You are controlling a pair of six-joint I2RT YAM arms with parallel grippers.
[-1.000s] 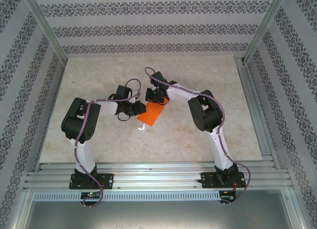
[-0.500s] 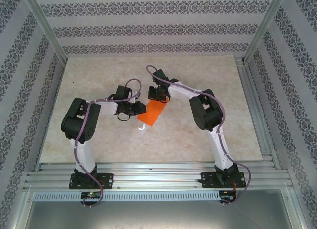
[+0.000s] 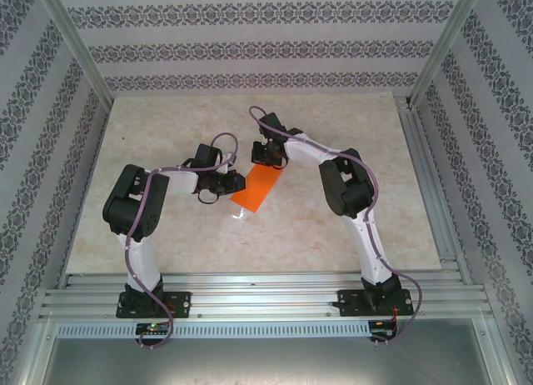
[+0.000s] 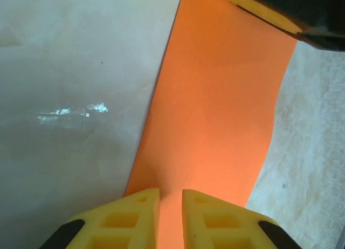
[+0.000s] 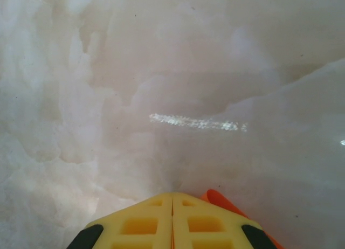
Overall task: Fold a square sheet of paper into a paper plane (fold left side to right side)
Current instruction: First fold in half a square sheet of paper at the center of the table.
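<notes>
Where it lies mid-table, the square sheet of paper shows as a slim orange strip, left gripper pinching its near-left end, right gripper clenched at its far edge.

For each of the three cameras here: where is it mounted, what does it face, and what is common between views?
Top external: above and behind the bases, facing down on the table, both arms and the orange paper.
Left wrist: on the left arm, looking along the paper; left pincer fingers straddle its edge.
Right wrist: faces bare table; right pincer shut.
Shared: the orange paper.
</notes>
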